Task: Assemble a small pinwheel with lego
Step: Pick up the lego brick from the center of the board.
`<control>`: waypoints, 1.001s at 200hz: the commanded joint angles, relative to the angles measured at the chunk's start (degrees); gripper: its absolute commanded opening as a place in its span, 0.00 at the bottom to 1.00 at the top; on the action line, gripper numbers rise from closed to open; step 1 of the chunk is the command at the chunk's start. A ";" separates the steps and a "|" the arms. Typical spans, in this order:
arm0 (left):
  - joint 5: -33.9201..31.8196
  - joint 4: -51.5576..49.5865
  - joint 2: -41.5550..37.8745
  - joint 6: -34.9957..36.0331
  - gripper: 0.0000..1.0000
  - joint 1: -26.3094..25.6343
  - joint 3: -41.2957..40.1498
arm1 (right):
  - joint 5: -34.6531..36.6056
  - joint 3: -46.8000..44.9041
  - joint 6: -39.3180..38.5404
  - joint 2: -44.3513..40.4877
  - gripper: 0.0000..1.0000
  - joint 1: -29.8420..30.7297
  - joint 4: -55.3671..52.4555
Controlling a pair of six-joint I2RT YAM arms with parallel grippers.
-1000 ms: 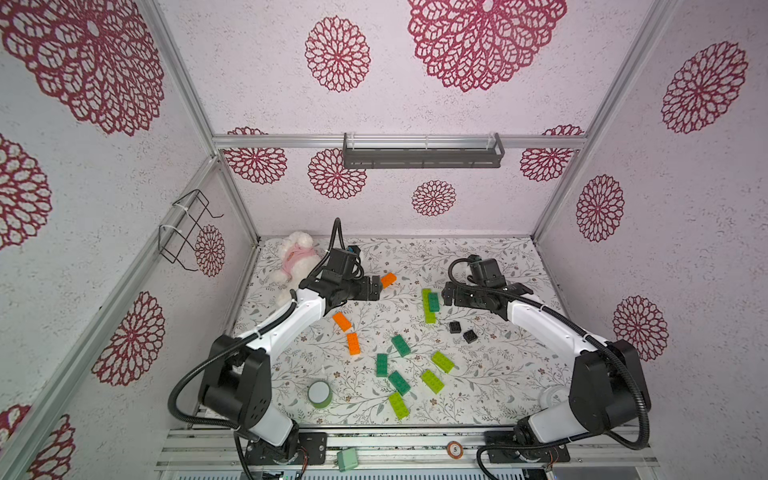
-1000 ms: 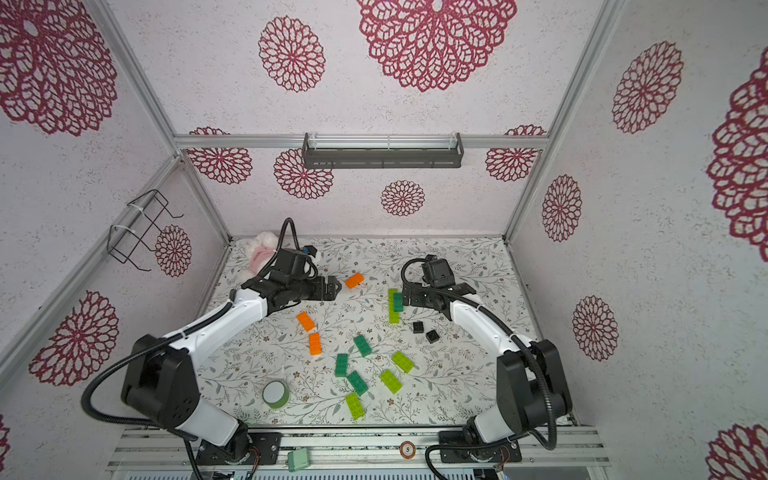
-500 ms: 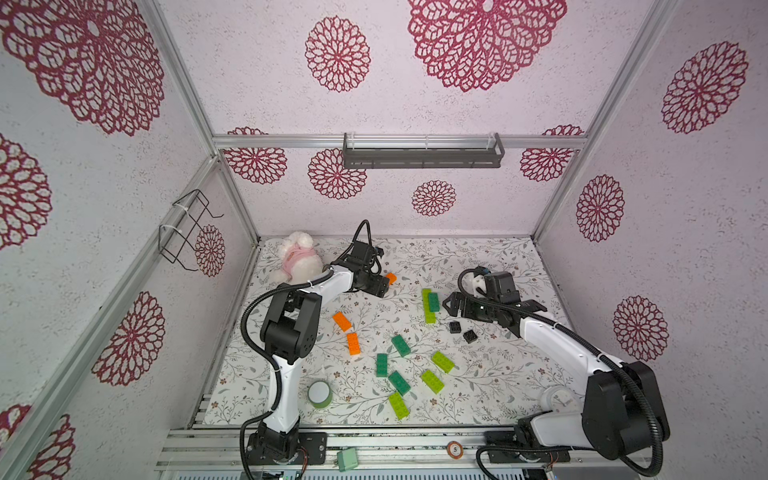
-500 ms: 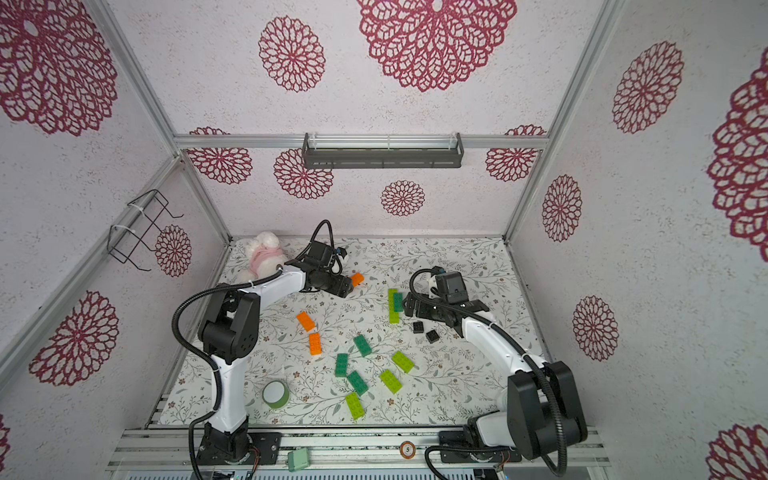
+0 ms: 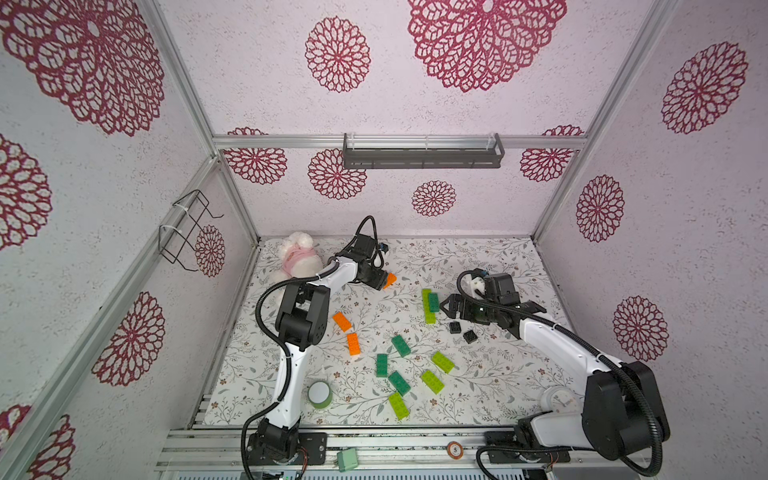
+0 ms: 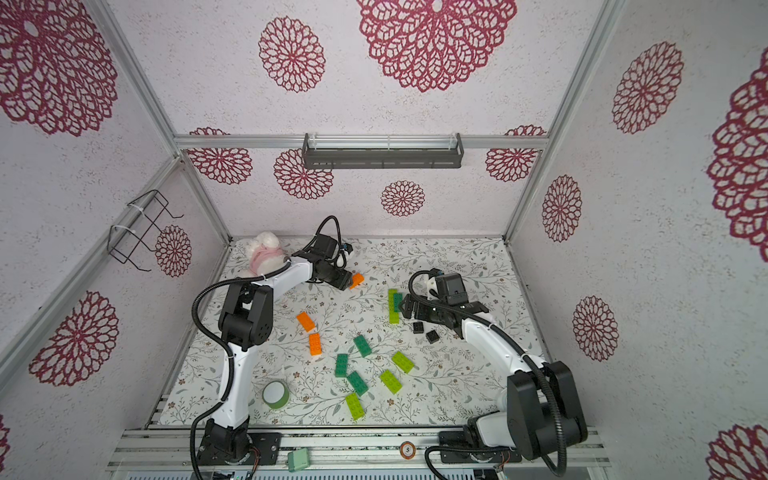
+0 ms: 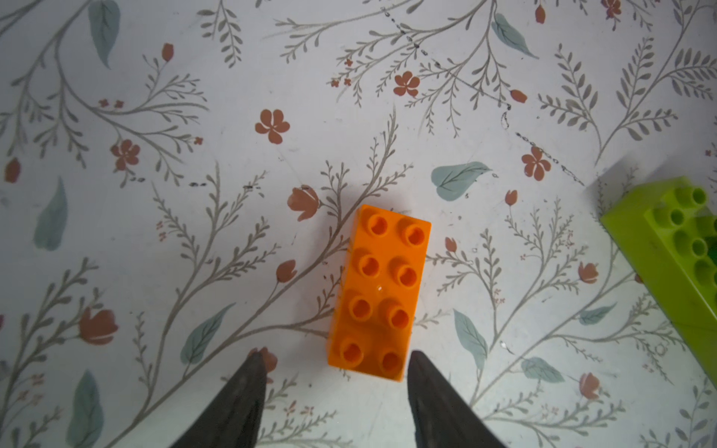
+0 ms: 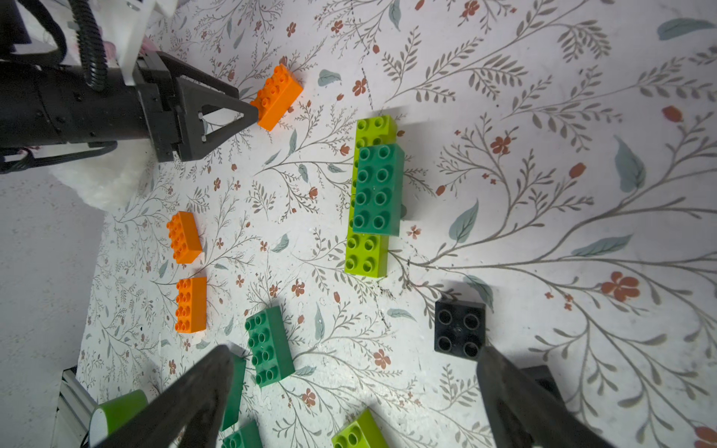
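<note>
An orange lego brick (image 7: 382,291) lies studs up at the far middle of the mat (image 5: 478,266). My left gripper (image 7: 336,355) is open with the brick's near end between its fingertips. One fingertip (image 7: 421,368) is at the brick's corner and the other stands clear. In both top views the gripper (image 5: 380,283) (image 6: 344,283) meets this brick (image 5: 390,279) (image 6: 356,279). A dark green brick sits on a lime row (image 5: 430,305) (image 8: 376,190). My right gripper (image 8: 355,364) (image 5: 448,306) hangs open and empty beside that stack, above two black bricks (image 5: 454,327) (image 8: 459,329).
Two more orange bricks (image 5: 342,321) (image 5: 353,344) lie left of centre. Loose dark green (image 5: 401,345) and lime (image 5: 443,361) bricks are scattered in front. A green tape roll (image 5: 320,394) stands front left, a plush toy (image 5: 297,259) far left, a mint box (image 5: 347,459) on the rail.
My left arm has stretched out to the far orange brick and its jaws have narrowed around the brick's end. My right gripper has shifted a little toward the front, still beside the green stack.
</note>
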 commanded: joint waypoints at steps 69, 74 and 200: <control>1.21 -0.45 2.73 1.38 0.47 -0.59 2.35 | -0.44 0.22 0.61 0.22 0.99 -0.49 0.77; 1.04 -0.42 2.82 1.78 0.48 -0.75 2.35 | -0.43 0.29 0.61 0.39 0.99 -0.49 0.74; -0.63 -5.46 5.42 6.68 0.51 -2.83 6.85 | -0.85 -0.42 0.52 0.88 0.99 -0.62 1.08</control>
